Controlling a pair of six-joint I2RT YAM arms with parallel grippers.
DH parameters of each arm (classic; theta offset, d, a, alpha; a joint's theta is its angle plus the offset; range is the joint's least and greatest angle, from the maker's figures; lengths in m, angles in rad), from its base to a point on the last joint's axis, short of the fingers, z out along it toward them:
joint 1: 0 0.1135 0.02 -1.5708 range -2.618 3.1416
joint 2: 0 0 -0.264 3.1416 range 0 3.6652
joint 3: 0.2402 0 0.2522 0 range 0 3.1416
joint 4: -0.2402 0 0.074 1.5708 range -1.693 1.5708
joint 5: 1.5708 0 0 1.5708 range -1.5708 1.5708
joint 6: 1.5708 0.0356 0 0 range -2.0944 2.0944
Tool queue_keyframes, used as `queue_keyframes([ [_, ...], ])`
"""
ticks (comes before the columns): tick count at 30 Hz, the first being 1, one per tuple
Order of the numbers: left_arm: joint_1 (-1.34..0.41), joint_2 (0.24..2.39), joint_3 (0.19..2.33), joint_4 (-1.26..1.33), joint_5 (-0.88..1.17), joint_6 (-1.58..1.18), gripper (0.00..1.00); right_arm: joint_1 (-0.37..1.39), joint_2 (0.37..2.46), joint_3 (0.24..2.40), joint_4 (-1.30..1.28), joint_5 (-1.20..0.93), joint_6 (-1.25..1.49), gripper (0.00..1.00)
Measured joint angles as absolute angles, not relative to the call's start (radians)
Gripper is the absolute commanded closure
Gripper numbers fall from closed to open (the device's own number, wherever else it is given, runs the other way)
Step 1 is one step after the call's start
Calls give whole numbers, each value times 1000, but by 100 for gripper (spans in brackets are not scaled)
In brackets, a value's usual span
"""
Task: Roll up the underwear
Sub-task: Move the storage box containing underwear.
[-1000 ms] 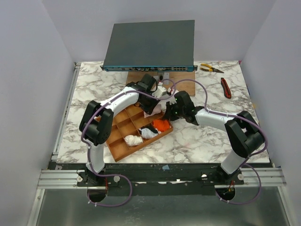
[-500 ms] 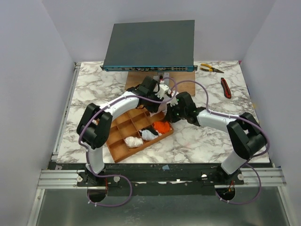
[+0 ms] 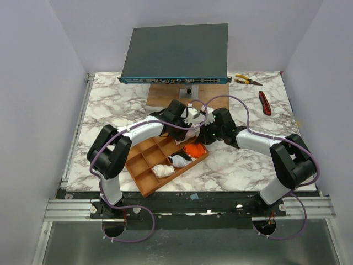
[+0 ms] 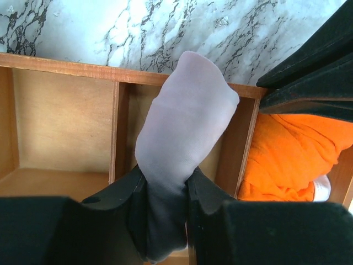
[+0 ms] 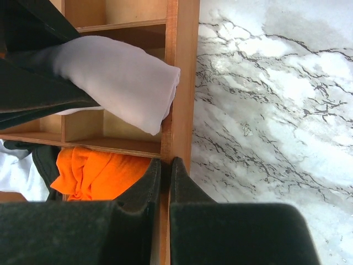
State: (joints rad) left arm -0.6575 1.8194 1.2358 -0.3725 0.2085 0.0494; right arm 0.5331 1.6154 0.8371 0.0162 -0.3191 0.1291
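My left gripper (image 4: pixel 165 182) is shut on a rolled pale lilac-pink underwear (image 4: pixel 182 121) and holds it over a compartment of the orange-brown tray (image 4: pixel 66 67), at the tray's far right corner. An orange underwear (image 4: pixel 292 154) fills the compartment beside it. My right gripper (image 5: pixel 164 165) is shut on the tray's outer wall (image 5: pixel 181 72), right by that roll (image 5: pixel 121 77). From above, both grippers meet at the tray's far right end (image 3: pixel 196 135). A cream roll (image 3: pixel 164 170) and a black-and-white one (image 3: pixel 179 160) also lie in the tray (image 3: pixel 140 165).
A dark network switch (image 3: pixel 175 52) stands on a wooden board (image 3: pixel 165 94) at the back. Yellow-handled pliers (image 3: pixel 246 80) and a red-handled cutter (image 3: pixel 265 102) lie at the back right of the marble table (image 3: pixel 242 160).
The tray has slid a little toward the near right with the right gripper on its wall. The left gripper has moved right with the pale roll still in it.
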Motion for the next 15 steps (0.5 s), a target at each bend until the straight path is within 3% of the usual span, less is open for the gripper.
queue_keyframes([
  [15,-668,1882,1255,-338,191,-17,100,528,1604,822,27,-329,134,99],
])
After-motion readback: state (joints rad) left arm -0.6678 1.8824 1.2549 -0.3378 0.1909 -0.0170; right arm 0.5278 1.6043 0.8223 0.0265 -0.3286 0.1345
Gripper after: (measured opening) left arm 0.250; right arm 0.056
